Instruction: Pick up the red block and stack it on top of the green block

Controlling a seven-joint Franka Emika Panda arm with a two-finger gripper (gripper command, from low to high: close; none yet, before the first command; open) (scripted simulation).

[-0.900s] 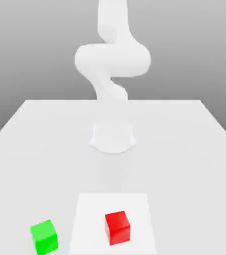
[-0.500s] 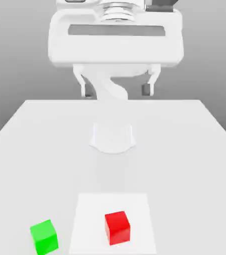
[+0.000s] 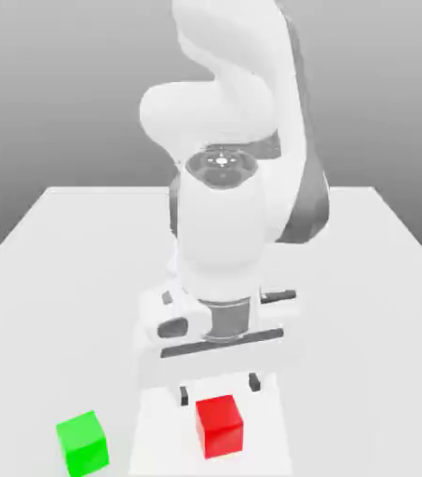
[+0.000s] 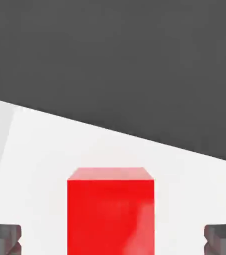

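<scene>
The jaws stand wide apart and hold nothing: in the hand view the two dark fingertips (image 4: 4,238) sit far to either side of the red block (image 4: 111,211), which lies centred between them with clear gaps on both sides. In the exterior view the gripper (image 3: 220,389) hangs just above and slightly behind the same red block (image 3: 219,425), its fingers pointing down; whether the tips have reached the block's height is hard to judge from this angle, though they appear a little short of it. The red block rests on a paler square patch (image 3: 270,438) of the table (image 3: 56,252). The green block (image 3: 83,443) sits apart, toward the exterior view's left, bare on top. So only the approach is made; grasping, lifting, carrying over and stacking all remain.
</scene>
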